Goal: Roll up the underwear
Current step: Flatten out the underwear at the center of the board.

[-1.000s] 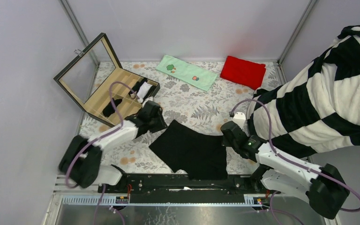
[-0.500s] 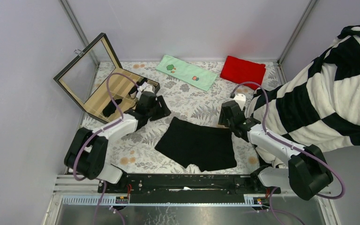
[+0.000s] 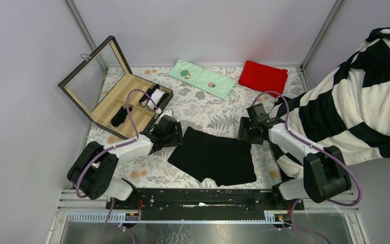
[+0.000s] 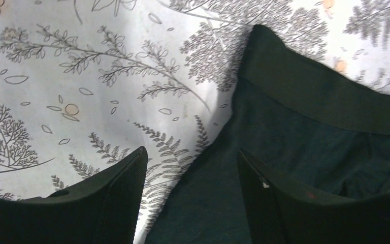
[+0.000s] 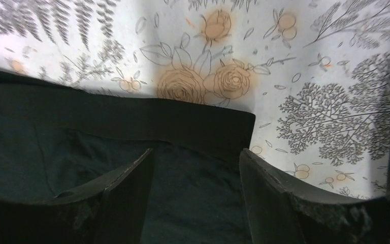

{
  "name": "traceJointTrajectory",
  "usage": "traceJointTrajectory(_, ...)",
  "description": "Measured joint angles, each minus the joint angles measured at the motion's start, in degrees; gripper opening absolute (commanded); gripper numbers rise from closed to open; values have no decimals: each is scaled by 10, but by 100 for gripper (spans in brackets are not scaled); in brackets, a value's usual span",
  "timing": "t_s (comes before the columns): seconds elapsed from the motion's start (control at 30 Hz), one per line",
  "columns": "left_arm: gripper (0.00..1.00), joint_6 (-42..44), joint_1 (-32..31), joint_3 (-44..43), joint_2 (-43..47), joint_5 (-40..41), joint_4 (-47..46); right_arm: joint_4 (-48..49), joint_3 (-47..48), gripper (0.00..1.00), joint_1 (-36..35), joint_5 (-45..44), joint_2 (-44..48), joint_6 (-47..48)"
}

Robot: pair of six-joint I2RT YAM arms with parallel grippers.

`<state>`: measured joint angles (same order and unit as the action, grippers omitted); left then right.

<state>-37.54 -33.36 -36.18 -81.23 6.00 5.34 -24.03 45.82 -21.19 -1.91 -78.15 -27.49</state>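
Item: my left gripper (image 4: 190,155), jaws spread, over the left waistband corner of the underwear (image 3: 214,156).
Item: my right gripper (image 5: 197,152), jaws spread, over the right corner.
Underwear: black, flat on the floral counter (image 3: 208,114), near edge.
Wooden box (image 3: 112,101): far left.

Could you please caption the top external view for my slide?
Left gripper and right gripper, open, at the spread underwear's far corners.

An open wooden box (image 3: 116,95) is seen at ten o'clock on the flowered tablecloth (image 3: 208,114). A green towel (image 3: 202,79) is laid at twelve o'clock, a red cloth (image 3: 263,78) at one. A striped blanket (image 3: 355,101) is draped at three.
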Motion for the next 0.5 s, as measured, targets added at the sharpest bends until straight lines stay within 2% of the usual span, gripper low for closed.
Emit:
traceJointTrajectory(0.1, 67, 3, 0, 0, -11, 6, 8, 1, -12, 66, 1, 12, -18, -2)
traceJointTrajectory(0.3, 55, 16, 0, 0, -16, 4, 5, 5, -30, 65, 2, 10, -38, -7)
traceJointTrajectory(0.5, 57, 29, 0, -15, -47, -2, -27, 14, -33, 67, 2, 0, -42, -8)
